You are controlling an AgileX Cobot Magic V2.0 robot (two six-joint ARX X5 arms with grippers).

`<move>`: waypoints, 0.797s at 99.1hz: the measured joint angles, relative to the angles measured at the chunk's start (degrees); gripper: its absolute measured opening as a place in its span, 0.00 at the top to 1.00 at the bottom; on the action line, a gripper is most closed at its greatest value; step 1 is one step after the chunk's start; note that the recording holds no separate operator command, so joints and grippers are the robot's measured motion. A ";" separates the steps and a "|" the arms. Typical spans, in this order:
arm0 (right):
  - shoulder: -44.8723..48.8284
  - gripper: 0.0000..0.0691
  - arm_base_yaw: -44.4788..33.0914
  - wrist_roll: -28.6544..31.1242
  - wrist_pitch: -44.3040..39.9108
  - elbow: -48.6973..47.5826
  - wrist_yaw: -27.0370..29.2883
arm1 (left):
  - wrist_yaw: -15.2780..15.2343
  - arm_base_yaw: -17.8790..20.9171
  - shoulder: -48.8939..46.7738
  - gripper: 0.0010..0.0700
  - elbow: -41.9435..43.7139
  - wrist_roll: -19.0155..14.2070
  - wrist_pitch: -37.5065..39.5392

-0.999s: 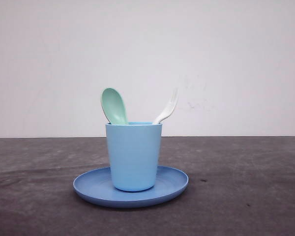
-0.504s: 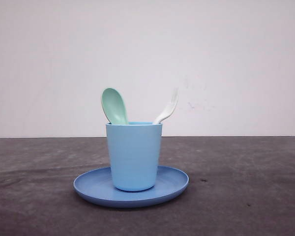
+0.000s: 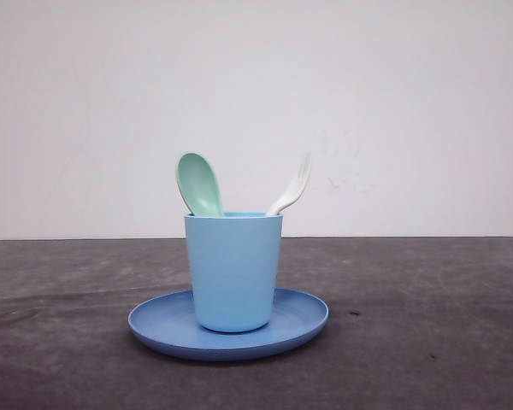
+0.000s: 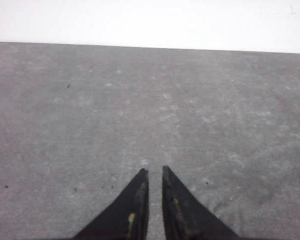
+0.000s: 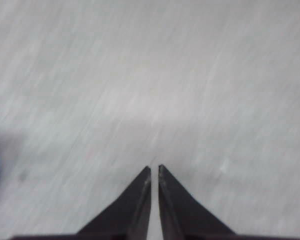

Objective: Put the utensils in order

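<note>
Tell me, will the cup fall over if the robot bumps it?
Probably, if bumped near the top. The cup is taller than it is wide and narrows toward its base. It looks like thin plastic, so likely light. The spoon and fork lean out above its rim, which may add some top weight.

Cup [image 3: 233, 271] hides spoon [image 3: 198, 184] and fork [image 3: 291, 190] handles.

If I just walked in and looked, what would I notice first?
Probably the light blue cup standing upright on the round blue plate in the middle of the dark table. A mint-green spoon and a white fork stick up out of it, the spoon on the left, the fork leaning right.
</note>
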 joint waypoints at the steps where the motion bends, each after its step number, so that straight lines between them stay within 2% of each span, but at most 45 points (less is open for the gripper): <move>1: -0.52 0.96 0.00 -0.11 0.87 -0.68 0.00 | 0.00 0.00 0.00 0.98 0.00 0.00 0.00; 20: -13.38 0.96 -0.35 -1.16 23.02 -19.50 -2.58 | 0.02 0.00 0.00 0.98 0.00 0.00 0.00; 30: -21.29 0.96 -0.61 -1.20 29.92 -29.38 -2.95 | 0.02 0.00 0.00 0.98 0.00 0.00 0.00; 41: -29.55 0.96 -0.79 -1.20 30.12 -36.63 -2.97 | 0.02 0.00 0.00 0.98 0.00 0.00 0.00; 54: -35.45 0.96 -1.53 -1.20 30.16 -40.26 -2.97 | 0.02 0.00 0.00 0.98 0.00 -0.02 0.00; 79: -37.90 0.96 -3.45 -1.38 27.39 -41.75 -3.91 | 0.02 0.00 0.00 0.98 0.00 -0.02 0.00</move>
